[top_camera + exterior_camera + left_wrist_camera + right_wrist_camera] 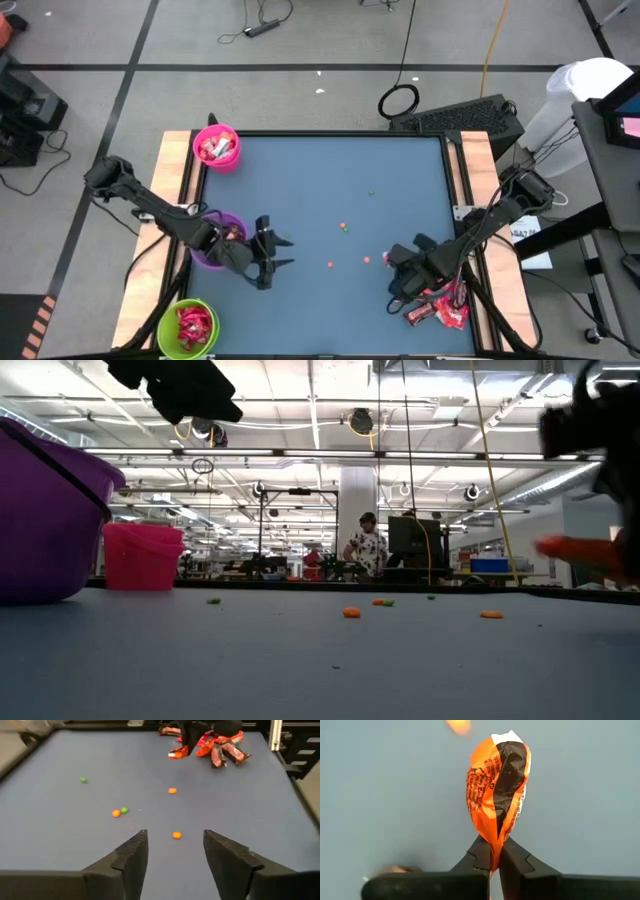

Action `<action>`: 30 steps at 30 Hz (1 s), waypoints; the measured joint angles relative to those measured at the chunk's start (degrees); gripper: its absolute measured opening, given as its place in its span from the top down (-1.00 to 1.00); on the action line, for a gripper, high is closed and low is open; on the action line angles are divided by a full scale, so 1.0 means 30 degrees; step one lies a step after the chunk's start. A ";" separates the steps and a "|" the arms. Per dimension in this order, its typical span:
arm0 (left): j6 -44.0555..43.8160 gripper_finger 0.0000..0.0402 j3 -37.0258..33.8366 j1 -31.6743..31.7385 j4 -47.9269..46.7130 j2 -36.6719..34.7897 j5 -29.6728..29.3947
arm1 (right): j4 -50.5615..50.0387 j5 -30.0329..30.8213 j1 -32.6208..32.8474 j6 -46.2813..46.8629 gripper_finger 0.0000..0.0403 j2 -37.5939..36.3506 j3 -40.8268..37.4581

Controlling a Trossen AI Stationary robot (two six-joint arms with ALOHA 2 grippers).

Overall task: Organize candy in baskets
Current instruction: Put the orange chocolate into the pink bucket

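My right gripper [495, 854] is shut on one candy [497, 785] in an orange and dark wrapper. It sits over the blue table just left of the candy pile [438, 306], a heap of red and dark pieces by the table's right near corner. My left gripper [279, 252] is open and holds nothing, just right of the purple basket [213, 240]. The pink basket [217, 147] stands at the far left corner and the lime green basket [187, 328] at the near left corner. Both hold red candy. My right gripper pinches the candy by one crimped end of its wrapper [496, 844], between the two fingertips. The rest of the piece sticks out past the fingers, along their line. In the low view the piece [580, 550] appears lifted off the table.
Tiny orange and green specks [120, 812] lie loose on the middle of the table [330, 190]. Wooden rails run along the left and right edges. In the low view a person stands far behind the table. Bare surface stretches between the two grippers.
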 joint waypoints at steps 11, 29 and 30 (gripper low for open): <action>0.0368 -0.35 0.0000 0.1365 0.3656 0.1551 0.2156 | 1.2080 0.6116 -0.0099 -1.0163 0.98 0.0007 0.0047; 0.1870 -0.35 0.0007 0.1409 1.1237 0.4588 0.3557 | 2.5575 0.6414 -0.3070 -2.2804 0.98 0.2664 0.0062; 0.1873 -0.35 0.0007 0.1403 1.1303 0.4622 0.3872 | 2.5718 0.6447 -0.3198 -2.2825 0.98 0.2818 0.0062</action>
